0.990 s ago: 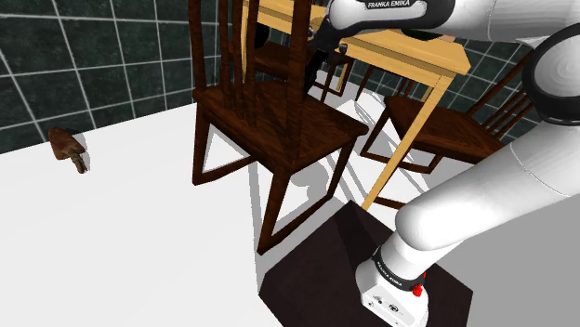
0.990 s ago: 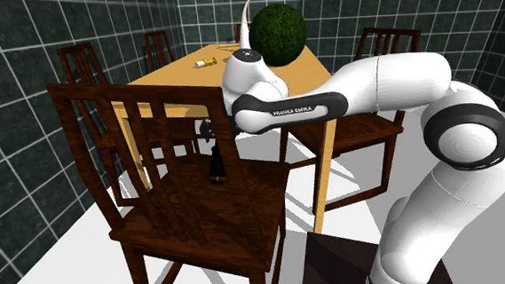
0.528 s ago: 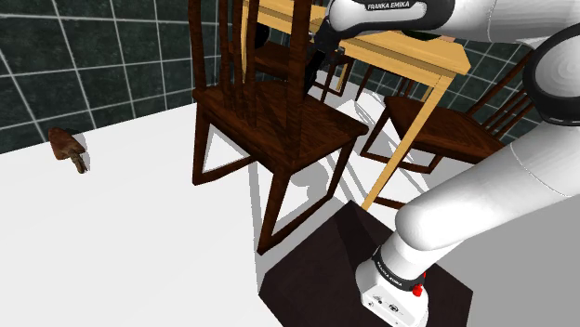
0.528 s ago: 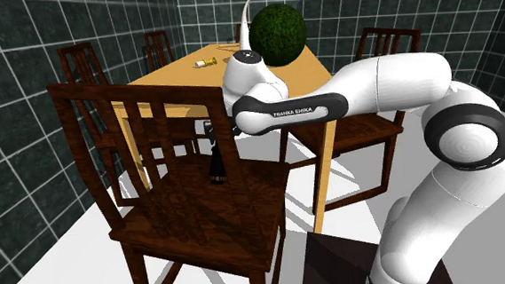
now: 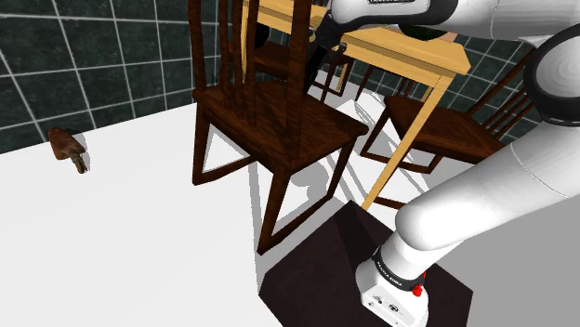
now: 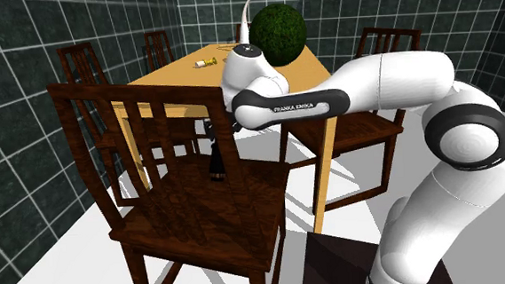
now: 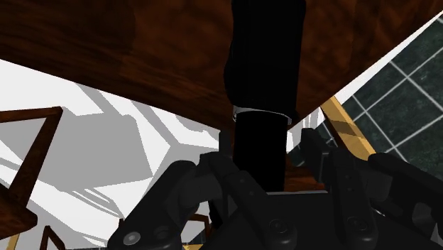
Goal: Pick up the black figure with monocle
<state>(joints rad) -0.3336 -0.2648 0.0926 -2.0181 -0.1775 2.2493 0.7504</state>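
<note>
Claw (image 7: 264, 144) stands open around the black figure (image 7: 263, 67), upright on the dark wooden chair seat (image 6: 201, 217).

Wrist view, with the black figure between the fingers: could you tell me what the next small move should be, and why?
Probably close the gripper on the black figure. It stands upright on the chair seat between the fingers, and a thin gap seems to show beside one, so it looks unclasped; lifting now would likely leave it behind.
</note>
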